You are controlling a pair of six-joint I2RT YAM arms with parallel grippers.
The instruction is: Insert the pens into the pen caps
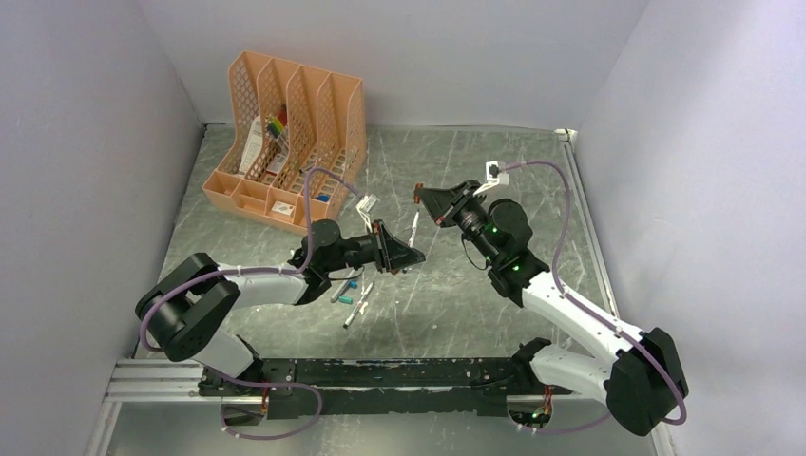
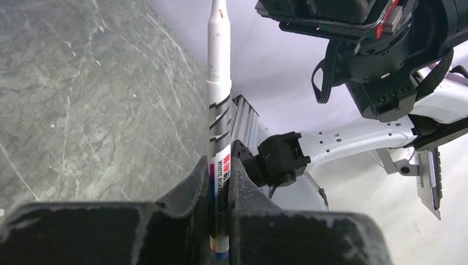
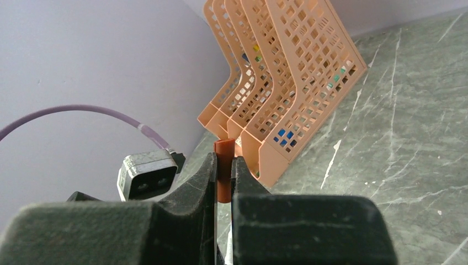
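Note:
My left gripper (image 1: 411, 254) is shut on a white-grey pen (image 1: 415, 228) and holds it above the table with its tip pointing up toward the right gripper. In the left wrist view the pen (image 2: 218, 110) stands between the closed fingers (image 2: 193, 182), and its tip is stained dark red. My right gripper (image 1: 424, 199) is shut on a dark red pen cap (image 1: 417, 194), held just above the pen's tip and apart from it. In the right wrist view the cap (image 3: 223, 157) is pinched between the fingers (image 3: 201, 182). More pens (image 1: 357, 304) and teal caps (image 1: 353, 283) lie on the table under the left arm.
An orange file organizer (image 1: 285, 133) stands at the back left and holds coloured markers and small items; it also shows in the right wrist view (image 3: 287, 83). The right arm's wrist (image 2: 381, 55) fills the upper right of the left wrist view. Grey walls close in both sides.

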